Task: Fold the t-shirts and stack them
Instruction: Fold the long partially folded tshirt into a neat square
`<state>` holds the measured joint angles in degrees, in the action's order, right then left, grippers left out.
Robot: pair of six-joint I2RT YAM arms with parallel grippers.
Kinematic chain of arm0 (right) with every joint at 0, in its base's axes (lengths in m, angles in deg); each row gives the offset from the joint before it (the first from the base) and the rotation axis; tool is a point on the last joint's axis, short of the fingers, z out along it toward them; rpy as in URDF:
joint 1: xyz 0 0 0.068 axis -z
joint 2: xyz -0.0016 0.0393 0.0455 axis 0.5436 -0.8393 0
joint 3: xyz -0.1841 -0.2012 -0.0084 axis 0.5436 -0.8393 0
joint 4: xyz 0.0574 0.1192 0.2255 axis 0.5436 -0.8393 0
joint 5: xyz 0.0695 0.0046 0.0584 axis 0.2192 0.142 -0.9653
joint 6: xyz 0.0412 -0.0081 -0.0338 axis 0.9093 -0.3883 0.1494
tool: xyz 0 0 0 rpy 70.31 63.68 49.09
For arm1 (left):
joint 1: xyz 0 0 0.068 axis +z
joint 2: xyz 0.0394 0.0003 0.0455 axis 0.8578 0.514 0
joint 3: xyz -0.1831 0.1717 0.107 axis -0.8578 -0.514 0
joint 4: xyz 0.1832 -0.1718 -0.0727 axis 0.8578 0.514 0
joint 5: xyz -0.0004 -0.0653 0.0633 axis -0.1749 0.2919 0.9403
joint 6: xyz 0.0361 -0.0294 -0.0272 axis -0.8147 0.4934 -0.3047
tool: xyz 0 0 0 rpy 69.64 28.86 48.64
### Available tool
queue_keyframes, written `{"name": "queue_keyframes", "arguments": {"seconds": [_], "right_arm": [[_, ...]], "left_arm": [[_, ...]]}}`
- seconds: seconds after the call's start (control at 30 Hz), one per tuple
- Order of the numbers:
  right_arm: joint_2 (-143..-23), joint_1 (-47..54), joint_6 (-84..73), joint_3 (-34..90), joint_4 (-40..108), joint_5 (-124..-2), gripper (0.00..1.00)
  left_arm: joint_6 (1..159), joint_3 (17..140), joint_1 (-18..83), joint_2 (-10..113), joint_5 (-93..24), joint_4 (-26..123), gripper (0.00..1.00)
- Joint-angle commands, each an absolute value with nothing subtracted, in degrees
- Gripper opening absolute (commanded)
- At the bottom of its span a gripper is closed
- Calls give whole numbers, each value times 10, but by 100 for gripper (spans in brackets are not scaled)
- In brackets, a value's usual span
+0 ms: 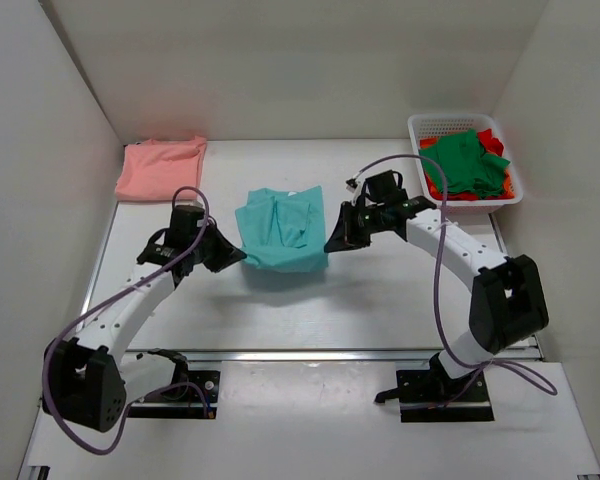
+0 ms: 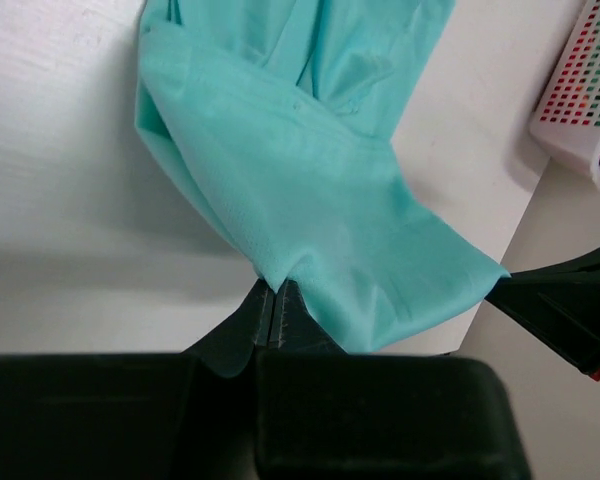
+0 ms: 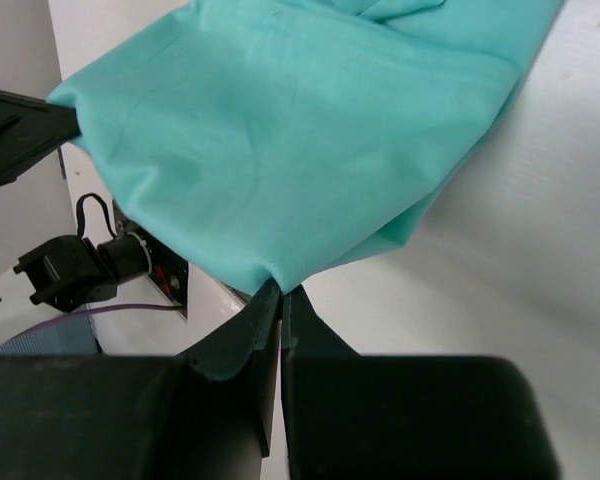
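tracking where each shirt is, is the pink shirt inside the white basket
No, the pink shirt lies on the table at far left, well apart from the white basket at far right.

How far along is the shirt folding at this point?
Done: one salmon-pink shirt lies folded at the far left of the table. In hand: the teal shirt, partly folded, its near corners pinched by the left gripper and right gripper. Left: a green shirt and red shirt sit crumpled in the basket.

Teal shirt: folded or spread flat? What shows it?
Partly folded: teal shirt has sides turned in; left gripper and right gripper pinch its near edge.
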<state>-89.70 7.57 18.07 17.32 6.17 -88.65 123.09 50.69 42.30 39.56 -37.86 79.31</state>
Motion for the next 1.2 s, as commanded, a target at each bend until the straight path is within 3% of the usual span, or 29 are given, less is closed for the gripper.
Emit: {"name": "queue_keyframes", "arguments": {"seconds": [0.0, 0.5, 0.67, 0.7, 0.73, 0.77, 0.87, 1.0, 1.17], "right_arm": [[-931, 102, 144, 227, 22, -916, 0], [-1180, 175, 95, 591, -95, -950, 0], [-1283, 192, 147, 726, -39, -981, 0], [-1315, 196, 173, 753, -17, -989, 0], [-1328, 197, 193, 771, 39, -1003, 0], [-1356, 195, 224, 777, 110, -1017, 3], [-1411, 202, 273, 822, 241, -996, 32], [-1433, 207, 254, 886, 262, -967, 37], [-1341, 216, 177, 753, 233, -940, 38]], "left_arm": [[1225, 547, 440, 427, -403, 772, 0], [1242, 763, 478, 664, -417, 732, 0], [1242, 846, 501, 761, -404, 728, 1], [1237, 867, 505, 776, -396, 722, 4], [1237, 879, 509, 803, -396, 702, 26], [1237, 895, 518, 829, -396, 685, 38], [1270, 909, 547, 872, -416, 571, 54], [1316, 881, 565, 869, -409, 463, 51], [1284, 836, 557, 845, -398, 519, 54]]}}
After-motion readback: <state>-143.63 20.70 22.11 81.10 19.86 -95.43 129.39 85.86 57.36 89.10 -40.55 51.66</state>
